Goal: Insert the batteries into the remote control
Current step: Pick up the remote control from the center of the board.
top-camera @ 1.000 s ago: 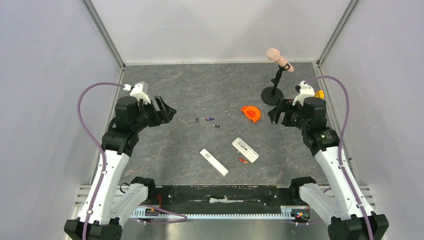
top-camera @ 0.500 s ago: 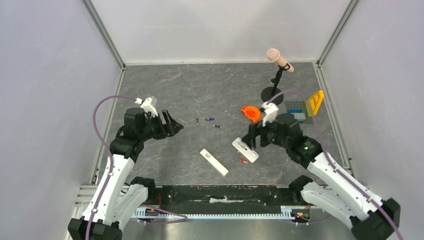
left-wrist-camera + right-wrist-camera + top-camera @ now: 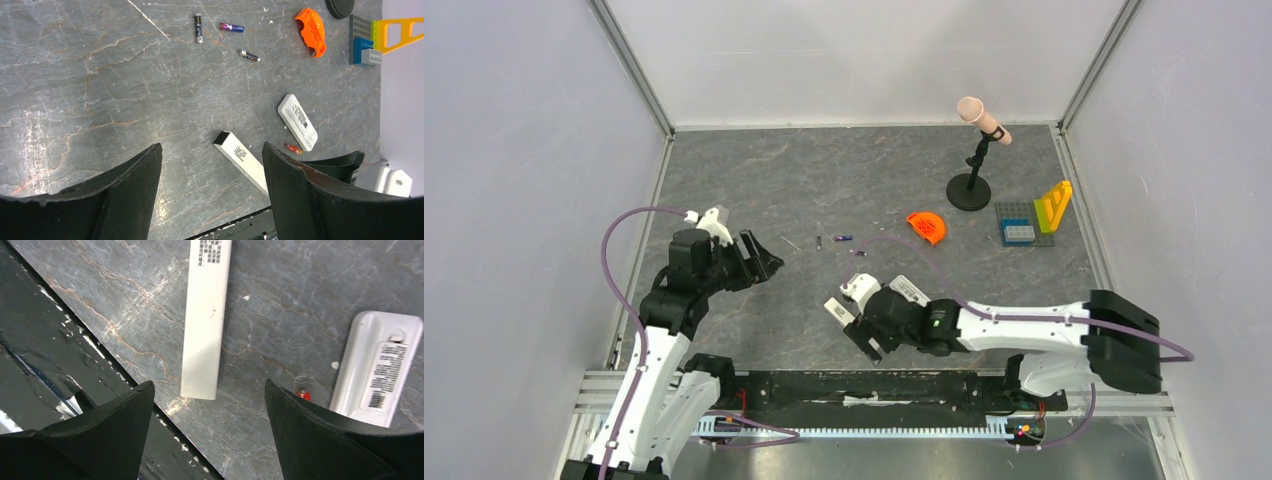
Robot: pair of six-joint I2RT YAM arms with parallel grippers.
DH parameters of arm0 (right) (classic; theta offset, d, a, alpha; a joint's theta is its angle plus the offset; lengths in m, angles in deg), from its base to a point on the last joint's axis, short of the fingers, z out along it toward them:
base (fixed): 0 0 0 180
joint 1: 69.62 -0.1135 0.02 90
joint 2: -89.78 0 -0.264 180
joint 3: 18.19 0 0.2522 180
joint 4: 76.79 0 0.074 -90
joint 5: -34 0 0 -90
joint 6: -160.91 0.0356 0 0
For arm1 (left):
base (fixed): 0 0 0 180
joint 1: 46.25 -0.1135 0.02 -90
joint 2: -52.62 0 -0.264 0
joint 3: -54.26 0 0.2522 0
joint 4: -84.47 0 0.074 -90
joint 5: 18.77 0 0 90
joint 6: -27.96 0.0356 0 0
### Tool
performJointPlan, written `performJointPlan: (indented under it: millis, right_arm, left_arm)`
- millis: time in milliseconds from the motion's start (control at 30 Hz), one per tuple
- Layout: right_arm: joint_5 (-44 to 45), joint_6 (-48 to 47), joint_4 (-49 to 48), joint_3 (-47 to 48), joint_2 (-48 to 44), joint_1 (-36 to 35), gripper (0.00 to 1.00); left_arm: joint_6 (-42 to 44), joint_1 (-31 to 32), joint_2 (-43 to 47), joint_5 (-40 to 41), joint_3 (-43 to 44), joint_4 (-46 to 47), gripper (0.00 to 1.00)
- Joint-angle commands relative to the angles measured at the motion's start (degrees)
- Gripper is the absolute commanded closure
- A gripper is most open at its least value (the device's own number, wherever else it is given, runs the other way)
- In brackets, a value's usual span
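Right hand (image 3: pixel 856 322) nearer (grey marbled table (image 3: pixel 824 180))

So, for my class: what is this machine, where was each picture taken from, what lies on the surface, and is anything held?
This is a robot with two arms, ending in the left gripper and the right gripper, two fingers each. One picture looks down from above; the other two come from wrist cameras, whose dark shapes are those fingers. On the table lie a long white remote control, a shorter white block, three small batteries, an orange-red battery beside the block, an orange piece, a stand and toy bricks. Nothing is held: both grippers are open, the right one hovering over the remote control.
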Motion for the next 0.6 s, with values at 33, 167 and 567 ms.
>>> performJointPlan:
  millis: [33, 167, 567]
  right_arm:
    - [5.3, 3.9, -2.8, 3.4, 5.0, -2.9, 0.17]
    - [4.6, 5.5, -3.9, 2.9, 7.8, -3.1, 0.19]
    - [6.3, 6.7, -5.8, 2.7, 12.3, -3.1, 0.42]
  left_arm:
    - [-2.3, -0.2, 1.0, 1.9, 1.1, -1.2, 0.21]
    - [-2.4, -0.2, 1.1, 2.2, 1.2, -1.2, 0.22]
    - [-2.2, -0.2, 1.1, 2.6, 1.0, -1.2, 0.23]
